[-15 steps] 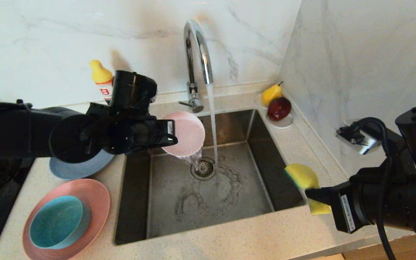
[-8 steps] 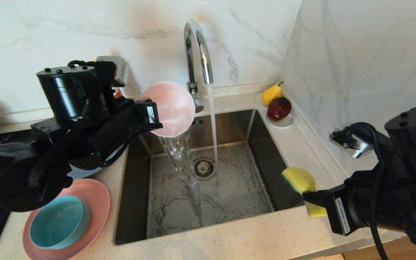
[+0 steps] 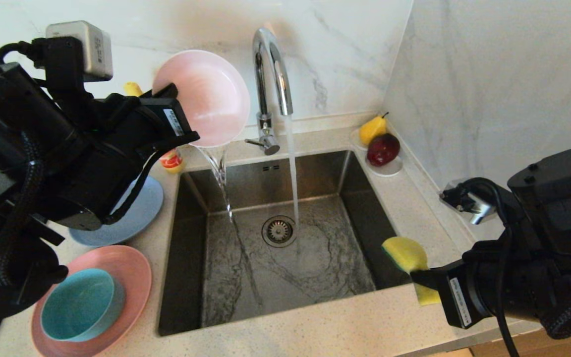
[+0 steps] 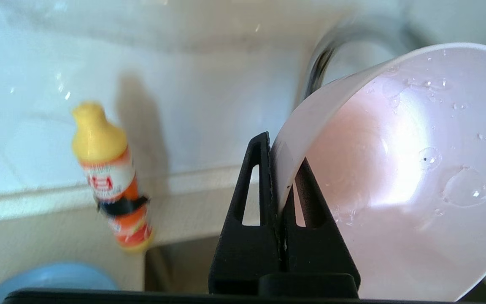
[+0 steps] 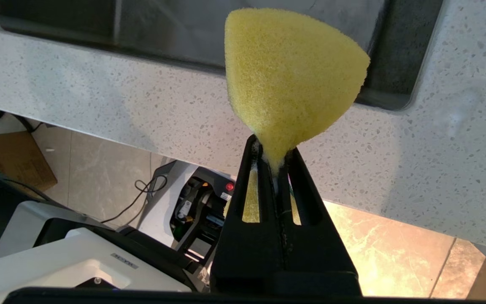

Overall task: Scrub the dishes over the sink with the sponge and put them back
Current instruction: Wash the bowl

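Teal bowl (image 3: 81,304) sits inside the large pink plate (image 3: 134,277) at the counter's front left corner, and behind them the grey-blue plate (image 3: 139,214) lies flat by the sink's left rim. Up above, the left gripper (image 3: 182,130) is pinched tight on the rim of the pale pink bowl (image 3: 205,96), tipped on edge, and water is pouring out of it in a thin stream into the back left corner of the sink (image 3: 285,258). The wrist view shows droplets clinging inside the bowl (image 4: 399,169), one finger (image 4: 251,198) on each side of its wall. An orange soap bottle (image 4: 110,177) with a yellow cap stands on the counter at the back edge. The chrome tap (image 3: 270,74) is running, its stream landing just beside the round drain (image 3: 279,230). Over at the sink's front right corner the right gripper (image 3: 422,282) hangs with the sponge (image 3: 404,253) squeezed hard at its waist, yellow foam bulging past the fingertips. A pear (image 3: 372,128) and a dark red fruit (image 3: 383,148) rest on the white saucer (image 3: 389,169) in the back right corner.
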Motion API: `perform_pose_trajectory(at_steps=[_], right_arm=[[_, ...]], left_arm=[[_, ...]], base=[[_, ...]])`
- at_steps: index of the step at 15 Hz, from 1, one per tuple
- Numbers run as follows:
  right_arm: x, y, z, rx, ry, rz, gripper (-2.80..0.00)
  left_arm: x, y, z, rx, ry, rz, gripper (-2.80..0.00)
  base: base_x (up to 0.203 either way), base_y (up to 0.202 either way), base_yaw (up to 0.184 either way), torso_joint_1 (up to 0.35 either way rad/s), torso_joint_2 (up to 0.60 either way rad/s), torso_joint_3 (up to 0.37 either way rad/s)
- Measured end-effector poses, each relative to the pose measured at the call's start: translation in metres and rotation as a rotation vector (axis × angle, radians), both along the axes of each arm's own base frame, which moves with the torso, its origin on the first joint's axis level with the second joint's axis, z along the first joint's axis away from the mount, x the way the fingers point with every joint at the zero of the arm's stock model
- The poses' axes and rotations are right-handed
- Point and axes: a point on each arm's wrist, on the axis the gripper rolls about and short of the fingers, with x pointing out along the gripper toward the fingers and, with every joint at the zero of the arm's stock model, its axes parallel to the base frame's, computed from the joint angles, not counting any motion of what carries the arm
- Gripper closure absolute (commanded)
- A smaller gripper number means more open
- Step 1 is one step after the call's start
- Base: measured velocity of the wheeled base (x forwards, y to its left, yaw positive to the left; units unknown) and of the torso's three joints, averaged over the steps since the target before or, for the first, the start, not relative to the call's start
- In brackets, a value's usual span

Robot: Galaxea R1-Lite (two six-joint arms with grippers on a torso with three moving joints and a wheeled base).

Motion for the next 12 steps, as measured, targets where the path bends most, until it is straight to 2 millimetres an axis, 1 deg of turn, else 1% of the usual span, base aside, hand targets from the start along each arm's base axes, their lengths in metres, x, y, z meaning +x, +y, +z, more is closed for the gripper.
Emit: perform_pose_trajectory(at_steps=[3, 5, 7, 12], right_arm=[[0.001, 0.001, -0.002, -0.006, 0.007, 0.001, 0.0], [0.003, 0.003, -0.003, -0.008, 0.01, 0.002, 0.0], [0.004, 0.004, -0.004, -0.011, 0.012, 0.002, 0.0], [0.006, 0.006, -0.006, -0.017, 0.02, 0.003, 0.0]], left_arm=[[-0.009, 0.004, 0.008, -0.021, -0.054, -0.012, 0.0], [-0.015, 0.007, 0.006, -0.009, -0.082, -0.019, 0.0], [-0.025, 0.011, 0.007, -0.021, -0.153, -0.04, 0.0], [-0.035, 0.016, 0.009, -0.022, -0.164, -0.043, 0.0]], base=[[0.0, 0.0, 0.0, 0.0, 0.0, 0.0], [0.0, 0.0, 0.0, 0.0, 0.0, 0.0], [0.0, 0.0, 0.0, 0.0, 0.0, 0.0], [0.0, 0.0, 0.0, 0.0, 0.0, 0.0]])
